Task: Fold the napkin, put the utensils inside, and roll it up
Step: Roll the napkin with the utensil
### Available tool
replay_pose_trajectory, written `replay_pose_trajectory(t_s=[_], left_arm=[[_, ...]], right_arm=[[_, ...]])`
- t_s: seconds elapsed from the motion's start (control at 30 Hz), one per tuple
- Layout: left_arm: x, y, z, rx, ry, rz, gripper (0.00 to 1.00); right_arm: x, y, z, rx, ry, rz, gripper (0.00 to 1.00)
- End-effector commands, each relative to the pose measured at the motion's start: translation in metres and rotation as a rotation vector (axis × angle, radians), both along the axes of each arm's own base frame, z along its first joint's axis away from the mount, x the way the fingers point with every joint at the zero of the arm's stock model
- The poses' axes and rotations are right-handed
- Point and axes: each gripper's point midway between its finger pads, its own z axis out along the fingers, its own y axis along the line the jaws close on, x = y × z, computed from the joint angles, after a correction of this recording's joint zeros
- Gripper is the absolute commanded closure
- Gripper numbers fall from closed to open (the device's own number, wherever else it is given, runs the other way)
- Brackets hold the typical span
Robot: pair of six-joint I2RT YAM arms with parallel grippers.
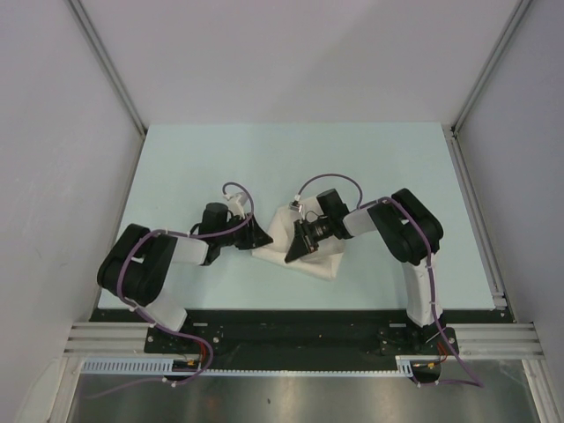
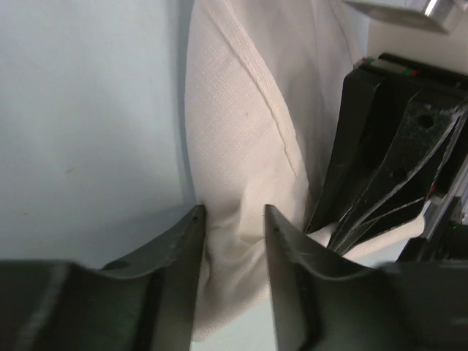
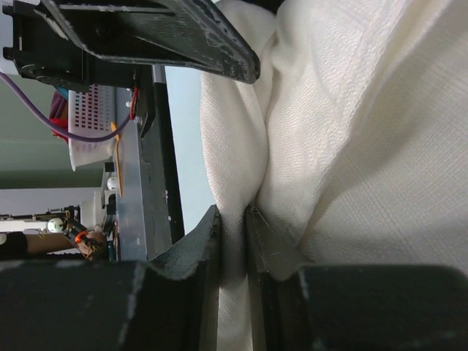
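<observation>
The white soft cloth napkin (image 1: 319, 261) lies bunched near the middle of the pale green table (image 1: 352, 167), between both arms. The left gripper (image 2: 232, 213) is closing on a thick fold (jaws moderately apart). The right gripper (image 3: 232, 216) clamps a thin fold, jaws almost closed.

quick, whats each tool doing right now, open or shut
left tool: partly open, closing on a thick fold of the napkin
right tool: closed tight on a thin napkin fold

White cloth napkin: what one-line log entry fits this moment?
left gripper: partly open, closing on white cloth napkin | right gripper: shut on napkin | napkin: bunched on pale green table
</observation>
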Motion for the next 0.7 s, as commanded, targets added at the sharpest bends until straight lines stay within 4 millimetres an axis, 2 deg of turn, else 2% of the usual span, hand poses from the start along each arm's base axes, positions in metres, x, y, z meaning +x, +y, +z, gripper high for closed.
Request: replay_pose_trajectory(t_s=[0.0, 0.13, 0.17, 0.23, 0.43, 0.47, 0.53, 0.57, 0.67], left_arm=[[-0.028, 0.0, -0.026, 0.054, 0.11, -0.041, 0.64], [-0.032, 0.002, -0.03, 0.066, 0.122, -0.043, 0.82], [-0.032, 0.002, -0.031, 0.067, 0.123, -0.043, 0.9], [-0.033, 0.002, -0.033, 0.072, 0.128, -0.046, 0.99], [-0.031, 0.003, -0.033, 0.082, 0.121, -0.043, 1.0], [-0.031, 0.003, -0.032, 0.083, 0.12, -0.045, 1.0], [-0.03, 0.003, -0.032, 0.081, 0.119, -0.044, 1.0], [-0.03, 0.002, -0.032, 0.081, 0.118, -0.046, 1.0], [-0.03, 0.002, -0.032, 0.081, 0.116, -0.045, 1.0]], right_arm=[[-0.001, -0.012, -0.024, -0.069, 0.038, -0.038, 0.86], [0.003, -0.011, -0.02, -0.069, 0.018, -0.05, 0.85], [0.004, -0.011, -0.019, -0.077, 0.013, -0.056, 0.83], [0.008, -0.011, -0.013, -0.089, -0.008, -0.071, 0.76], [0.021, -0.021, 0.01, -0.185, -0.127, -0.121, 0.47], [0.025, -0.022, 0.025, -0.184, -0.176, -0.136, 0.46], [0.029, -0.032, 0.028, -0.249, -0.229, -0.168, 0.39], [0.032, -0.034, 0.043, -0.258, -0.286, -0.192, 0.38], [0.043, -0.051, 0.048, -0.389, -0.439, -0.288, 0.35]])
